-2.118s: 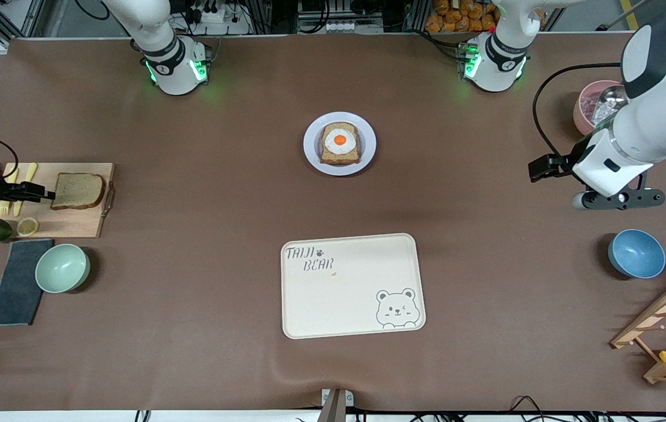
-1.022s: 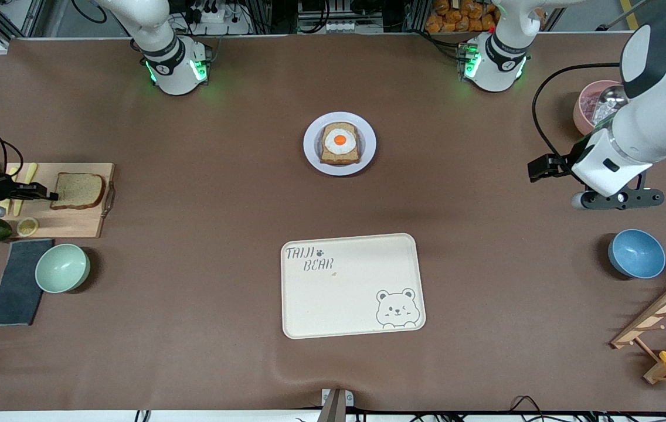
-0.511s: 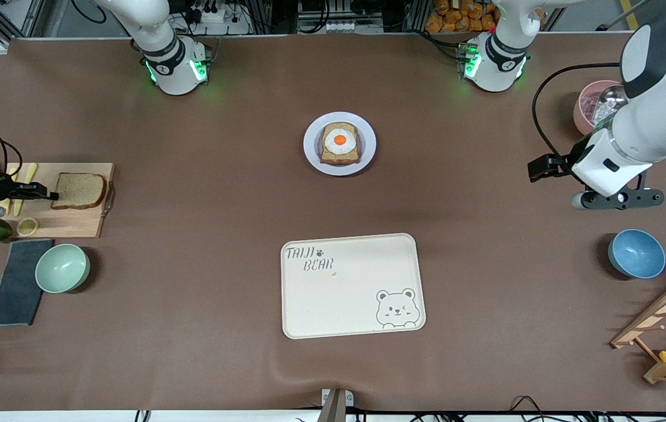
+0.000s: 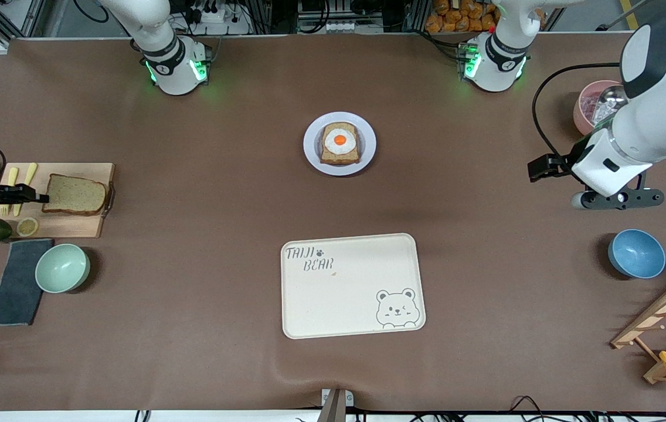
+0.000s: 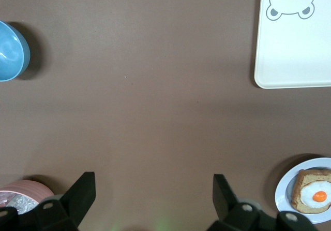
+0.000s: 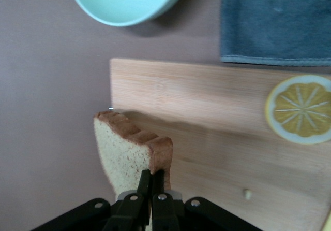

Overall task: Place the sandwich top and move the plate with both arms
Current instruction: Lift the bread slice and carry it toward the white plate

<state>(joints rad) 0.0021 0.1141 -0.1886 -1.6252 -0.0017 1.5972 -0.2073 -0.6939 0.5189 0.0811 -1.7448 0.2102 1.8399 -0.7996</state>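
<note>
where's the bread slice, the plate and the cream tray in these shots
bread slice (image 4: 75, 195), front view, middle of its top face
plate (image 4: 311, 149), front view, bare rim beside the egg toast
cream tray (image 4: 345, 299), front view, blank middle of its surface

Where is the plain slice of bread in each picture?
Front view: the sandwich top is over the wooden cutting board at the right arm's end of the table, pinched by the shut right gripper.
Left wrist view: not in it.
Right wrist view: the slice stands between the fingers, above the board.
Shared landmark: the lemon slice on the board.
</note>
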